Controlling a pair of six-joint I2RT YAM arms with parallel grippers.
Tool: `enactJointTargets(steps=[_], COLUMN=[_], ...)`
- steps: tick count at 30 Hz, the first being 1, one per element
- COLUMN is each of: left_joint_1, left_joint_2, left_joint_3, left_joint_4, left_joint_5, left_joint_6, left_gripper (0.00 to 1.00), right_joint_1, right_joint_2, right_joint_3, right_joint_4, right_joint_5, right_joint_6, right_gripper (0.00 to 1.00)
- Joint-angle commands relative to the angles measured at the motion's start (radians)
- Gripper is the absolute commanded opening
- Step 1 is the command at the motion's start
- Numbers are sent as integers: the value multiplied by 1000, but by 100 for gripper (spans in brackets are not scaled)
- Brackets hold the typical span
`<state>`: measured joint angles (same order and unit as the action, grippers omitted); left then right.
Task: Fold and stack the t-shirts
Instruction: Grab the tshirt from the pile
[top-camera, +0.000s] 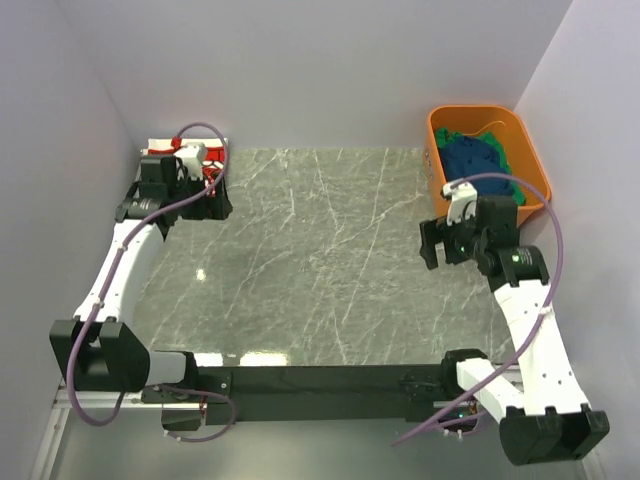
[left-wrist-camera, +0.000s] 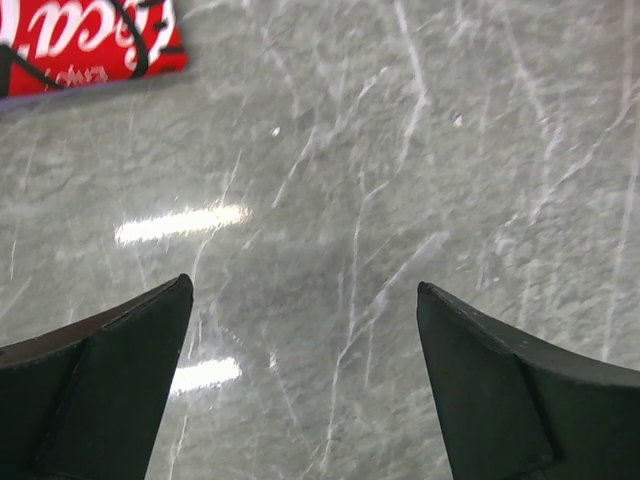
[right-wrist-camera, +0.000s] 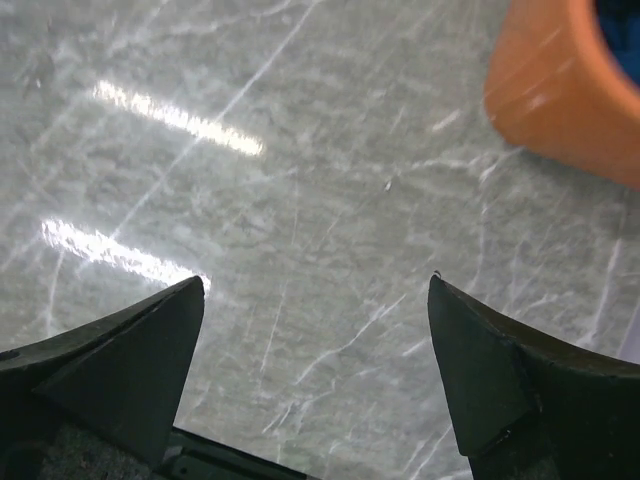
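Note:
A folded red t-shirt with white script lettering (top-camera: 163, 143) lies at the table's far left corner, partly hidden under my left arm. In the left wrist view it (left-wrist-camera: 90, 40) shows at the top left. My left gripper (top-camera: 217, 196) is open and empty over bare table just right of that shirt, as its wrist view (left-wrist-camera: 305, 290) shows. A navy blue t-shirt (top-camera: 478, 158) and a green t-shirt (top-camera: 446, 134) lie crumpled in the orange tub (top-camera: 534, 160). My right gripper (top-camera: 431, 245) is open and empty (right-wrist-camera: 316, 285) just left of the tub's near end.
The grey marble table (top-camera: 320, 260) spans the view between white walls. The orange tub stands at the far right corner, and its rim (right-wrist-camera: 560, 90) shows at the top right of the right wrist view, with blue cloth (right-wrist-camera: 622, 30) inside.

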<state>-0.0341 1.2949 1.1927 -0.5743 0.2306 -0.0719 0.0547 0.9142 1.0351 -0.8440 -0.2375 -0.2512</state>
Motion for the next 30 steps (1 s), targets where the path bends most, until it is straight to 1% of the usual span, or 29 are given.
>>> enactJointTargets(steps=[1, 3, 5, 6, 7, 8, 9, 10, 11, 12, 15, 16, 17, 19, 21, 23, 30], left_joint_1=[0, 0, 0, 0, 0, 0, 0, 0, 0, 0, 2, 3, 8, 13, 25, 33, 126], left_joint_2=[38, 55, 87, 101, 134, 154, 190, 208, 222, 248, 289, 300, 308, 331, 354, 368, 437], left_joint_3=[119, 177, 238, 263, 310, 333, 355, 392, 409, 416, 438, 444, 446, 452, 455, 456, 479], left_joint_4=[-4, 23, 39, 44, 42, 36, 27, 21, 18, 17, 27, 30, 34, 37, 34, 30, -24], left_joint_5=[88, 104, 96, 89, 88, 102, 110, 119, 134, 138, 157, 164, 167, 168, 179, 191, 243], left_joint_6=[-19, -26, -51, -58, -63, -66, -69, -74, -83, -88, -97, -95, -92, -92, -91, -83, -72], left_gripper=[99, 99, 99, 99, 99, 99, 99, 99, 99, 100, 99, 99, 99, 99, 99, 99, 99], right_joint_1=[-29, -48, -101, -116, -131, -172, -194, -219, -260, -279, -303, -302, -302, -303, -305, -303, -303], right_joint_2=[85, 135, 227, 309, 352, 400, 493, 541, 592, 692, 864, 893, 919, 1006, 1089, 1136, 1325], right_joint_3=[159, 218, 308, 345, 427, 474, 571, 623, 678, 786, 931, 968, 983, 1040, 1089, 1106, 1187], right_joint_4=[31, 48, 75, 79, 80, 85, 86, 89, 86, 83, 63, 75, 94, 98, 98, 111, 163], right_joint_5=[0, -5, -11, -16, -19, -31, -48, -65, -84, -98, -88, -70, -47, -10, 4, 27, 133], right_joint_6=[24, 26, 29, 38, 46, 58, 90, 113, 150, 167, 182, 176, 164, 148, 138, 130, 89], right_gripper=[99, 98, 99, 98, 98, 98, 97, 97, 93, 90, 81, 80, 75, 71, 70, 69, 65])
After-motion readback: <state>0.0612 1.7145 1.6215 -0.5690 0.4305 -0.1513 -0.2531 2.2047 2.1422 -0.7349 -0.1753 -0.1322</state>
